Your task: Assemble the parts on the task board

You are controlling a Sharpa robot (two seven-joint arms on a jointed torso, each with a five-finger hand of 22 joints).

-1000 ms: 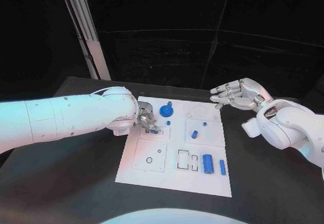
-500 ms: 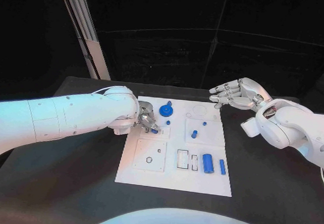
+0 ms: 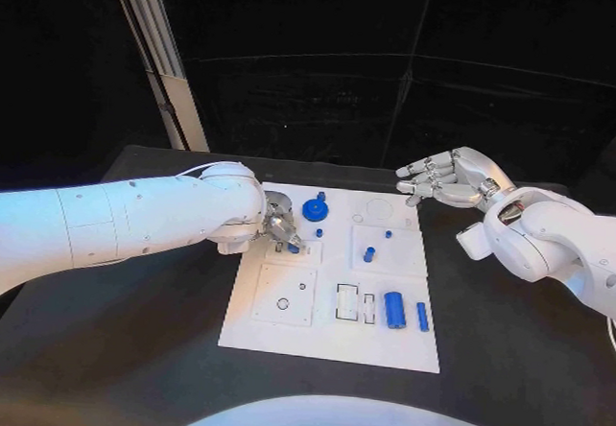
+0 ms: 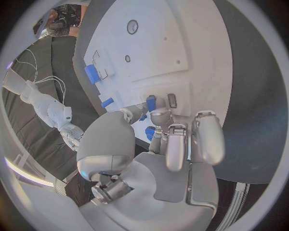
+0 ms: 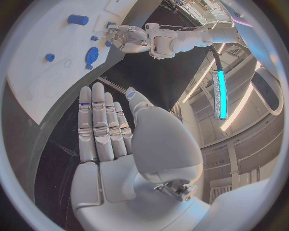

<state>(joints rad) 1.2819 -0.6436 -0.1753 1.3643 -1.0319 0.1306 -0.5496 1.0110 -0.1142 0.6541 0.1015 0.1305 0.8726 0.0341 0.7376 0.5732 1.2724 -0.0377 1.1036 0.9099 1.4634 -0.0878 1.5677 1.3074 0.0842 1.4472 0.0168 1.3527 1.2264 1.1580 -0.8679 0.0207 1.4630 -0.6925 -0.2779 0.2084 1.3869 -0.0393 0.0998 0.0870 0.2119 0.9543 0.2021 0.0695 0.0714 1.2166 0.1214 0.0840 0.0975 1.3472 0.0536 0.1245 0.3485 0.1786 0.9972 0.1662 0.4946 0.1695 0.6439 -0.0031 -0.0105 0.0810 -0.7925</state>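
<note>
Blue part [image 3: 293, 250] seemingly at left hand [image 3: 278, 226] fingertips

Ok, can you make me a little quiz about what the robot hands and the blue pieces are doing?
1. True or false: the right hand holds a blue piece.
2. Which hand is down on the task board? A) left hand B) right hand C) both
3. Fill in: beside the blue cylinder lies a thinner blue ____.

Key:
1. False; it hovers open, past the board's far edge.
2. A; its fingers pinch a small blue part.
3. Rod.
</note>
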